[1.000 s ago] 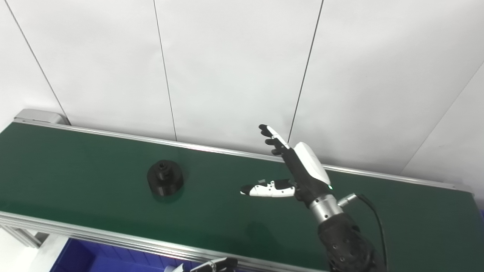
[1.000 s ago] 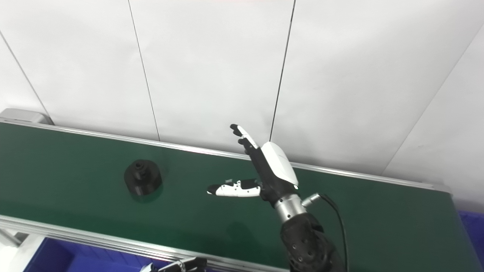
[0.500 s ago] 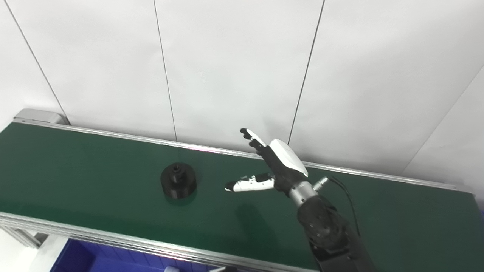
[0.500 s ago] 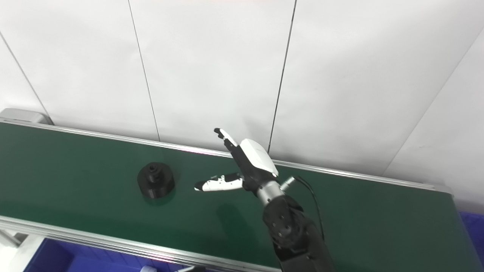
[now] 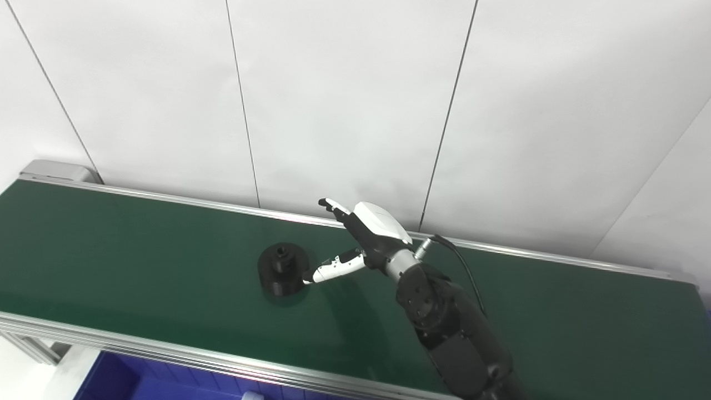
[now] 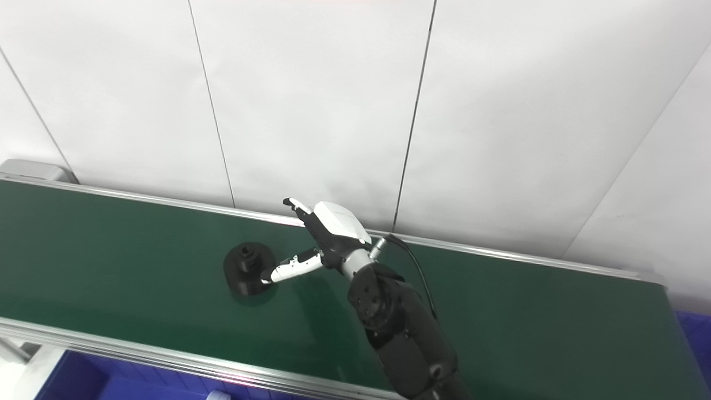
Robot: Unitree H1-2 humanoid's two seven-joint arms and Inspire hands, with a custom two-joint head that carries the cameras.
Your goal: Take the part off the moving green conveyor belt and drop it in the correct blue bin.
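Part (image 5: 282, 270) not picked yet: black round piece sits on green belt (image 5: 139, 261), centre-left of frame. Right hand (image 5: 364, 236) beside it, fingers (image 5: 333, 206) spread, gripping nothing, thumb tip at the part's right edge. Left hand out of view. Grasp, lift, drop into blue bin (image 5: 128, 380) (lower left) all remain.

White panelled wall (image 5: 344, 94) behind, split by thin dark seams running slightly slanted from top to bottom. Evenly lit, no strong shadows. Pale floor (image 5: 22, 380) glimpsed at the lower left corner, beside a grey metal frame leg (image 5: 33, 347).
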